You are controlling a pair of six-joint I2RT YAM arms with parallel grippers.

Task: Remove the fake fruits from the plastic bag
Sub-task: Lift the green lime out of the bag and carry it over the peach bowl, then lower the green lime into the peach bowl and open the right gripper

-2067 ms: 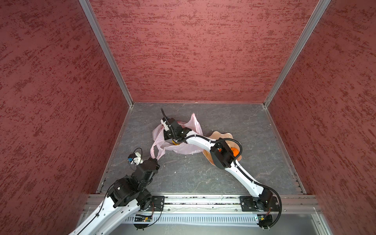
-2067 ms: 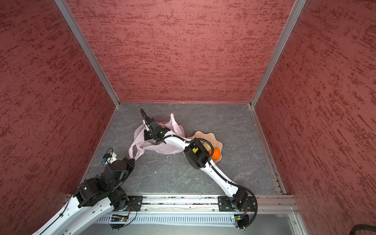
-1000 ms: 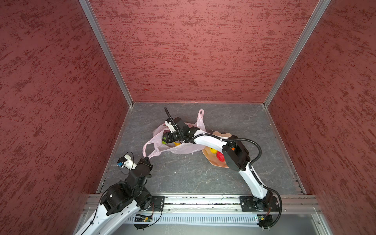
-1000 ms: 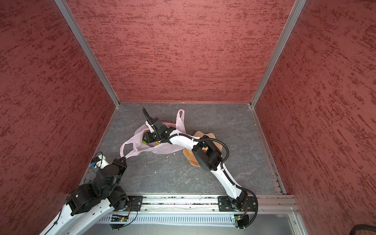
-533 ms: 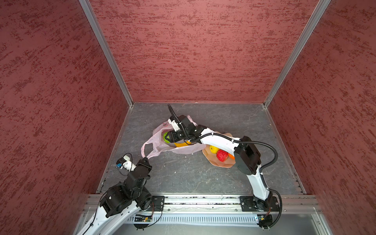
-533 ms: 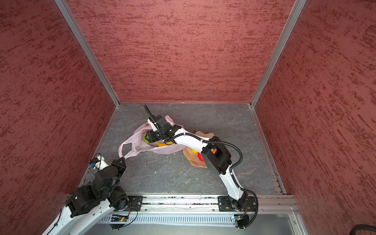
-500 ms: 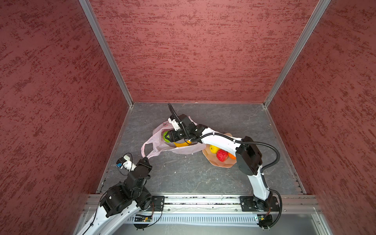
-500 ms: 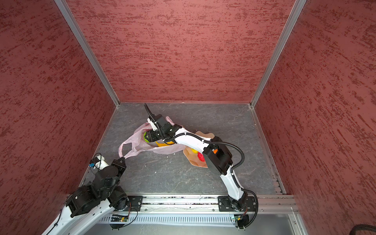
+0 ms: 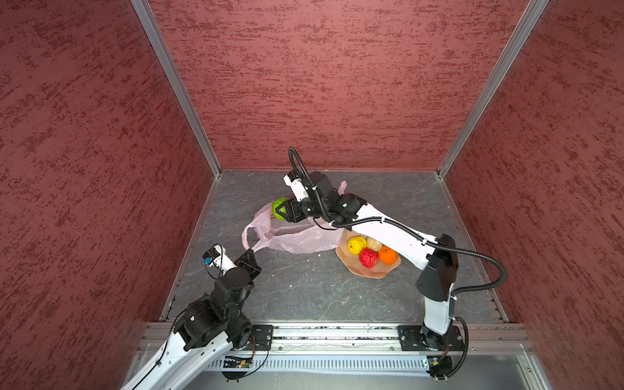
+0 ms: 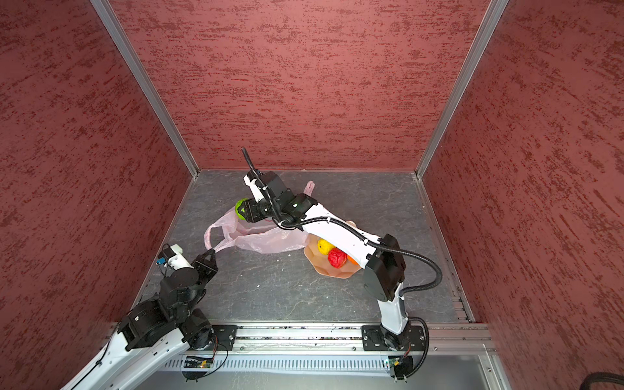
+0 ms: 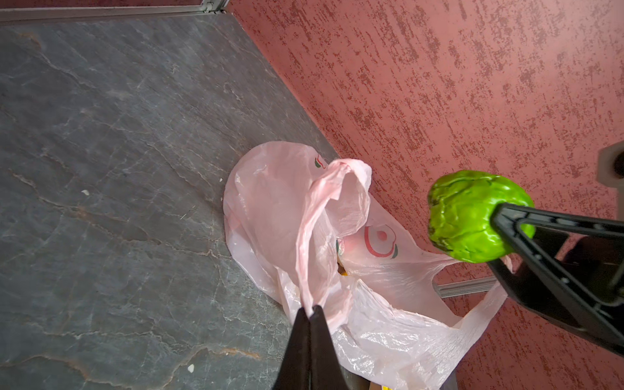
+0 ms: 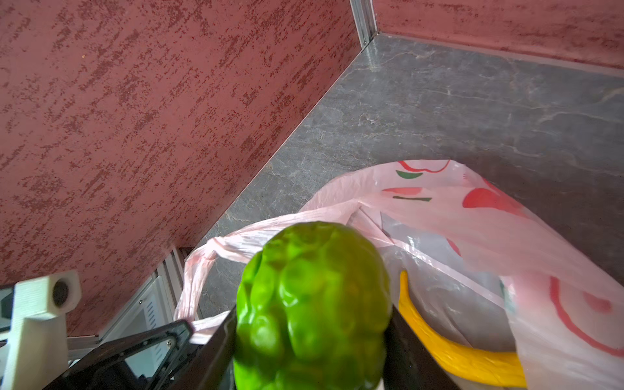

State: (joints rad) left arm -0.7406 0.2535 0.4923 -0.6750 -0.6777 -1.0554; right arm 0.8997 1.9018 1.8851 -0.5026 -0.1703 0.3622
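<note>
Gripping the green ball [image 9: 279, 209] in the right jaws, one on each side, raised just above the mouth of the plastic bag [image 9: 297, 240], left of centre in both top views. Pinching a bag handle [image 11: 309, 243] in the left jaws, clenched flat on the thin film, loop drawn toward the lower left.

Probably next: carrying the ball to the dish [image 9: 371, 273] — down and to the right of the jaws in a top view, just past the bag, within the right arm's own reach. Already laid there, close together: yellow ball [image 9: 357, 244], beige lump [image 9: 374, 243], red ball [image 9: 368, 258], orange ball [image 9: 388, 255].

Inside the bag, seen from the right wrist: a banana [image 12: 439, 347], curved, just beside the held ball.

Underneath, a flat grey tabletop [image 9: 320, 297]; around, red walls [image 9: 320, 84] on three sides — open room toward the dish.
</note>
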